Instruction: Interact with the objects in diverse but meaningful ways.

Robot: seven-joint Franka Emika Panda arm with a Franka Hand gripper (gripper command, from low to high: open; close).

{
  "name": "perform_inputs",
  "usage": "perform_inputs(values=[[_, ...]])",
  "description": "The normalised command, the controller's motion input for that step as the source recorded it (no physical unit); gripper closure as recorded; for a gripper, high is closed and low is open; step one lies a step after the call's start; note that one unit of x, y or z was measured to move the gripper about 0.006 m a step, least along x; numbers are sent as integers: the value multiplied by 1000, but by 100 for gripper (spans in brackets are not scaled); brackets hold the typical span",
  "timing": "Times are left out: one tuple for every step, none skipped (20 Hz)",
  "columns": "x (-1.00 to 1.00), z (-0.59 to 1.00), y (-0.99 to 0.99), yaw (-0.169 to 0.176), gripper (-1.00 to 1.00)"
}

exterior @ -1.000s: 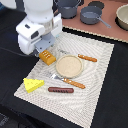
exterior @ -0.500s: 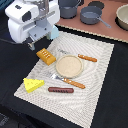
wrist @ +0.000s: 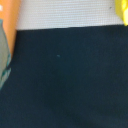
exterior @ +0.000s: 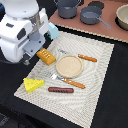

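Ribbed woven cloth placemat [exterior: 95, 75], glossy plastic cheese wedge [exterior: 33, 85]

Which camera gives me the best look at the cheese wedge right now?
The exterior view. It shows the whole yellow cheese wedge with its holes, lying on the placemat beside the brown sausage. The wrist view catches only a blurred yellow sliver at the frame's edge, probably the wedge, too cropped to judge shape or position.

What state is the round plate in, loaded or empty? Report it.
Empty. In the exterior view the round plate shows a bare tan face; the fork and knife lie beside it on the placemat, not on it.
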Motion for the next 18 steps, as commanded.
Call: perform_inputs(values=[[94,57,-643,171,-100],[111,54,-669,164,-100],[114,31,-691,154,-100],[137,20,-706,152,-100],[149,9,-717,147,-100],[249,6,-714,142,-100],[289,0,-660,122,-100],[331,0,-600,104,-100],[337,0,-549,88,-100],[366,-43,-486,66,-100],[397,-120,-406,46,-100],[371,-189,-351,35,-100],[354,-180,-331,30,-100],[326,-163,-320,15,-100],[354,-111,-223,0,-100],[369,-106,-111,0,-100],[374,-97,-83,0,-100],[331,-134,-54,0,-100]])
